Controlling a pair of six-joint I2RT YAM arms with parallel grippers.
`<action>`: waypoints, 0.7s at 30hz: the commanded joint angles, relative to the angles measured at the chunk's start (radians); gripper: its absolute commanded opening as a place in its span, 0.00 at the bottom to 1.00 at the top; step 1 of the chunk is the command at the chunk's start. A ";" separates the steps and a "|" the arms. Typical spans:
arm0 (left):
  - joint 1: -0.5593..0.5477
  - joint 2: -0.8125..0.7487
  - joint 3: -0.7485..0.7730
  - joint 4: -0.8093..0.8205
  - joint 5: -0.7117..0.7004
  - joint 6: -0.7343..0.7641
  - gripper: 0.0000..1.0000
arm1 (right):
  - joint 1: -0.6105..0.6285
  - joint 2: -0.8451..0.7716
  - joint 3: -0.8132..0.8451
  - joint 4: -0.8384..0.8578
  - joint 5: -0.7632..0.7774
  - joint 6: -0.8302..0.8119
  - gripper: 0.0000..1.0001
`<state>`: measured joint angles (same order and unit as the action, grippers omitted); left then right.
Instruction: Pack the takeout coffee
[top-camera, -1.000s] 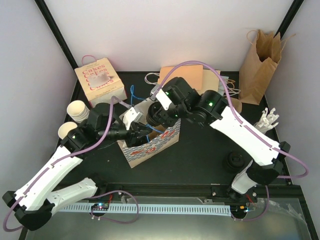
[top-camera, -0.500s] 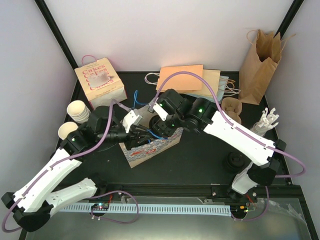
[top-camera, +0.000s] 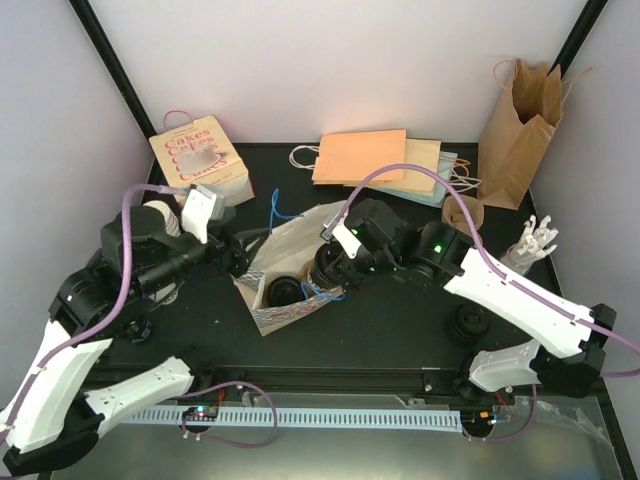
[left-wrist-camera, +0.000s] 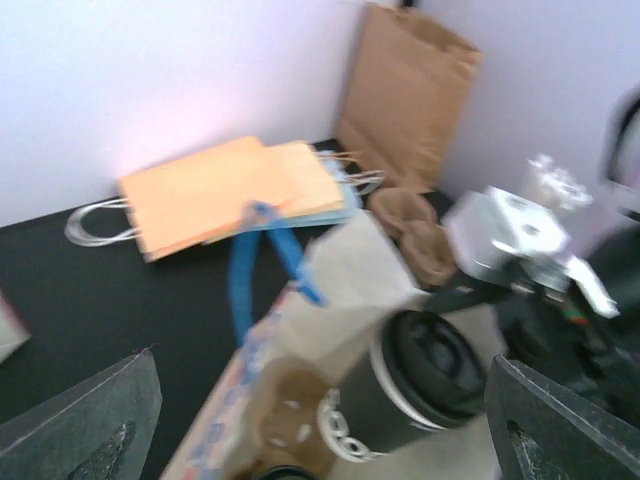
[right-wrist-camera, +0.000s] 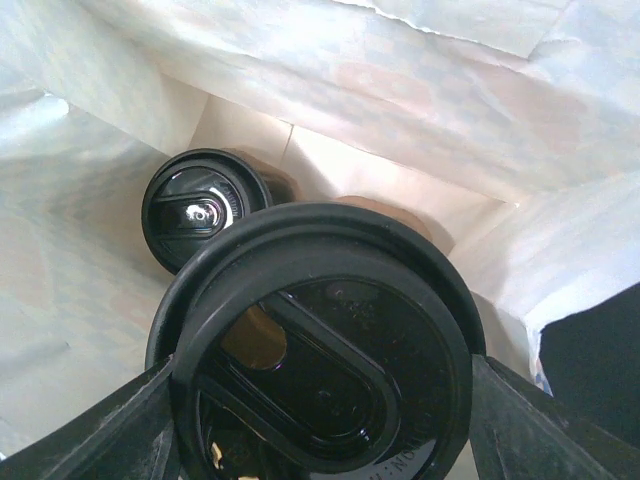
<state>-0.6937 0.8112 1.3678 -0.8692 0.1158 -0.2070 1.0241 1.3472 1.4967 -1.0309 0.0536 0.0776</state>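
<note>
A patterned paper bag (top-camera: 262, 312) with blue handles (left-wrist-camera: 245, 262) lies open mid-table. My right gripper (top-camera: 326, 268) is shut on a takeout coffee cup with a black lid (right-wrist-camera: 320, 345), held at the bag's mouth. The cup's dark side and lid (left-wrist-camera: 440, 362) also show in the left wrist view. A second lidded cup (right-wrist-camera: 203, 206) stands deeper inside the bag (right-wrist-camera: 420, 120), and shows from above as a lidded cup (top-camera: 283, 292). My left gripper (top-camera: 238, 258) is open and empty, left of the bag, with its fingers (left-wrist-camera: 95, 425) spread wide.
A cream "Cakes" box (top-camera: 200, 160) and a stack of paper cups (top-camera: 155, 220) sit at the back left. Flat orange bags (top-camera: 365, 155), a brown paper bag (top-camera: 520, 120), a cardboard carrier (top-camera: 462, 215) and a loose black lid (top-camera: 470, 322) are on the right.
My left gripper has opened, let go of the bag's edge and drawn back to the left. My right gripper has brought the lidded cup lower into the bag's mouth.
</note>
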 joint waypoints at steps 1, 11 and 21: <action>0.029 0.083 0.121 -0.193 -0.275 -0.043 0.91 | 0.020 -0.066 -0.053 0.073 0.004 0.000 0.57; 0.062 0.214 0.206 -0.282 -0.084 0.084 0.94 | 0.046 -0.151 -0.157 0.099 0.004 -0.012 0.57; 0.063 0.279 0.054 -0.198 0.065 0.206 0.93 | 0.056 -0.175 -0.176 0.115 0.011 -0.004 0.57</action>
<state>-0.6357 1.0542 1.4502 -1.0943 0.0940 -0.0746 1.0683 1.1995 1.3220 -0.9493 0.0536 0.0765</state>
